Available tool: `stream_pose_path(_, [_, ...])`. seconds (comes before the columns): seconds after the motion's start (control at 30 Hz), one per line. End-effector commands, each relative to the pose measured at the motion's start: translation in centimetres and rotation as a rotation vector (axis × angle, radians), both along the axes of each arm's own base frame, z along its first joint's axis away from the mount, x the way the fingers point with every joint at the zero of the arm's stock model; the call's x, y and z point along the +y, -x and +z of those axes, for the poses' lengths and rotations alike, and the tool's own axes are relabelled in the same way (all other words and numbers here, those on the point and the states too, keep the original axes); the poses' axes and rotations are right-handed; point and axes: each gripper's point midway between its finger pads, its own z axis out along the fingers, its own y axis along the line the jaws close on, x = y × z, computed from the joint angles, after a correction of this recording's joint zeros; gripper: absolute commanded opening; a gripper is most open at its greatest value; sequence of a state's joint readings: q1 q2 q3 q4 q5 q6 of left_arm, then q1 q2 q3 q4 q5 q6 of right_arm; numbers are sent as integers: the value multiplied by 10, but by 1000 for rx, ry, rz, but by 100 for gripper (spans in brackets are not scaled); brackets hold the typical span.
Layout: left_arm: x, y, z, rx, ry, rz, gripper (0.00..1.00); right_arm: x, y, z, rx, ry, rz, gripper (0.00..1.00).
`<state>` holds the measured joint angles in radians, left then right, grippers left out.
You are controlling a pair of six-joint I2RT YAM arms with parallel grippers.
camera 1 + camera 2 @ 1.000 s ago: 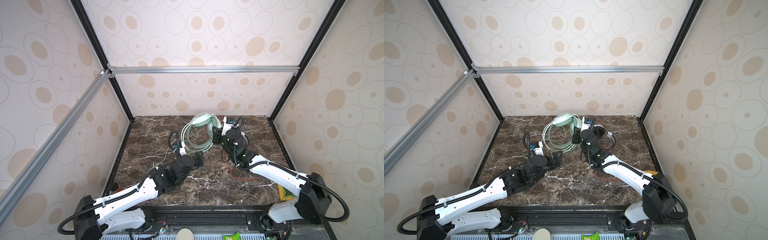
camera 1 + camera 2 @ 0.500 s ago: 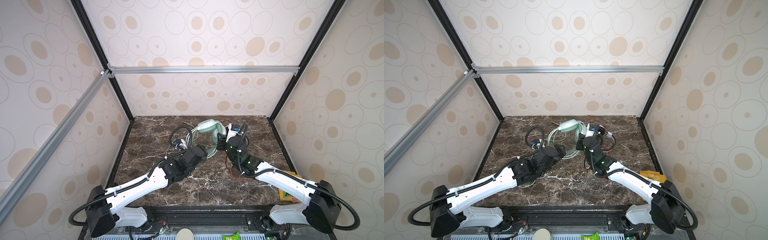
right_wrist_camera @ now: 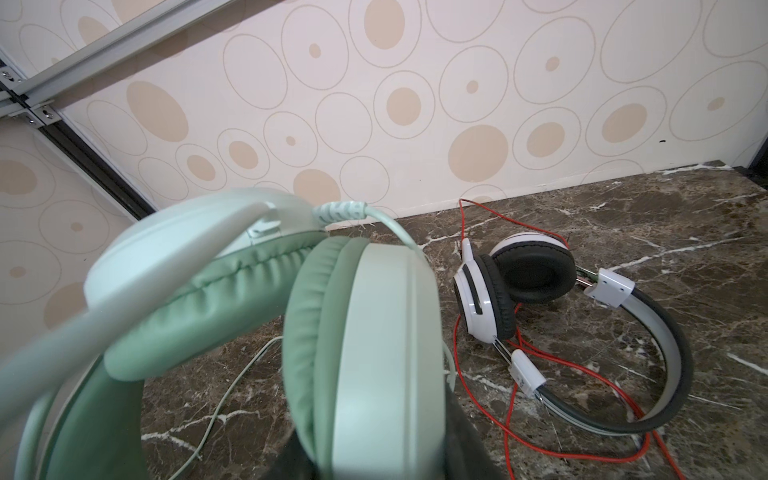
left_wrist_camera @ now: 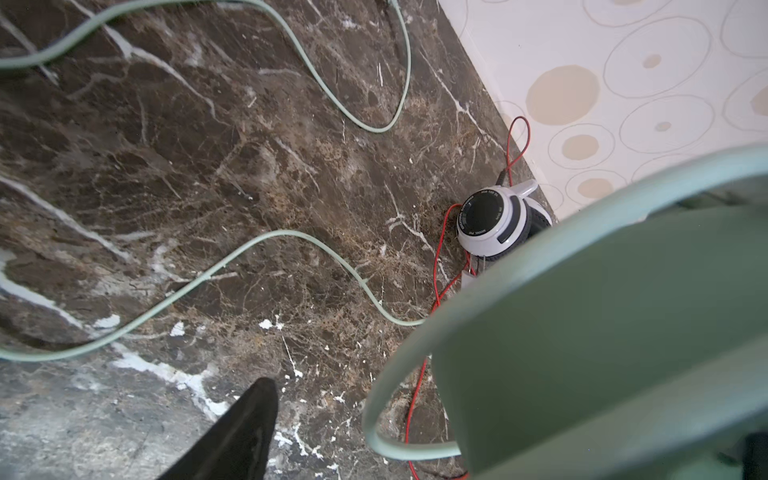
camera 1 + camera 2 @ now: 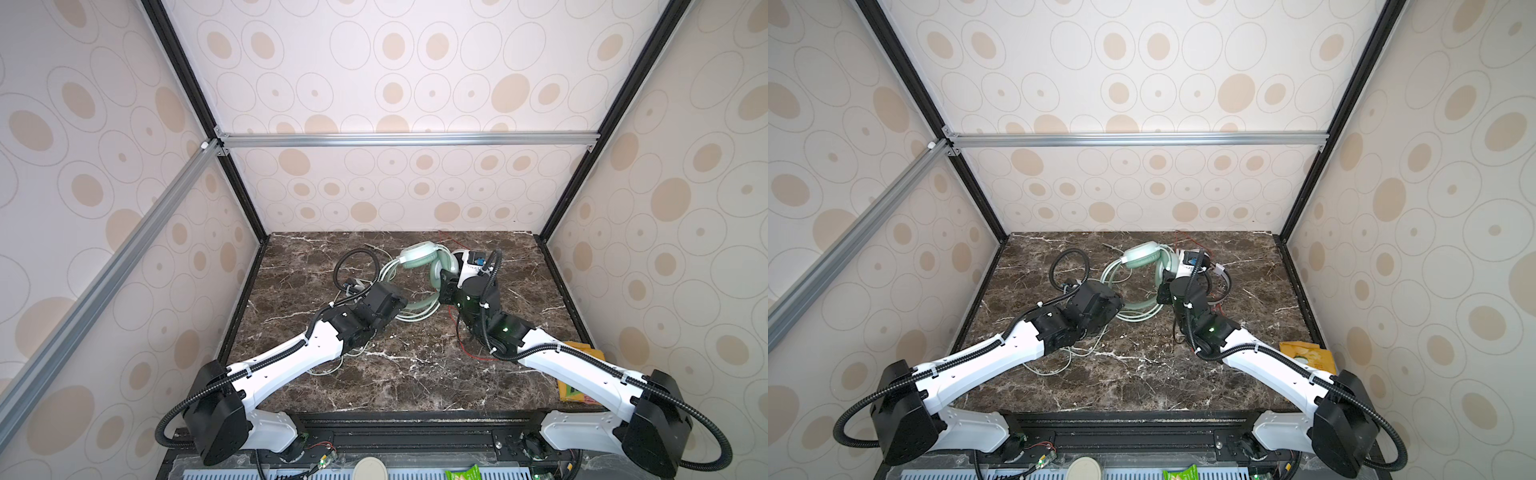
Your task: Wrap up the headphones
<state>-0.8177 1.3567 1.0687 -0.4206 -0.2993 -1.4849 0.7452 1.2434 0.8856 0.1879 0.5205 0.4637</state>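
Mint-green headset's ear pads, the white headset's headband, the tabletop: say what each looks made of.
Ear pads: soft leatherette over foam, probably; matte, wrinkled folds. Headband: likely glossy plastic or metal strip with dark lining; smooth, thin curve. Tabletop: polished brown marble or a marble-look laminate; white veins, faint sheen.

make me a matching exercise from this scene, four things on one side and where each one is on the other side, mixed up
Things
1. mint-green headphones
2. white-and-black headphones
3. pale green cable
4. yellow packet

Places
A. at the right edge of the marble table, towards the front
B. gripped by the right gripper
C. resting on the tabletop by the back wall, no gripper on it
D. trailing in loops across the marble

Pairs: 1-B, 2-C, 3-D, 4-A
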Motion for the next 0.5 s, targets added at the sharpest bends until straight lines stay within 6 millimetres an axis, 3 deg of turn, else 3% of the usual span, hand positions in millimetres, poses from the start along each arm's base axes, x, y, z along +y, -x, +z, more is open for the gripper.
stream_pose_path(0.0, [1, -7, 5, -11, -10, 1, 69, -5, 3, 31, -79, -80, -22, 21])
stream_pose_path(0.17, [-4, -8, 4, -13, -8, -21, 58, -7, 3, 31, -78, -83, -31, 21])
stream_pose_path(0.47, [-26, -8, -2, 19, 19, -87, 66, -18, 2, 34, -94, -81, -111, 20])
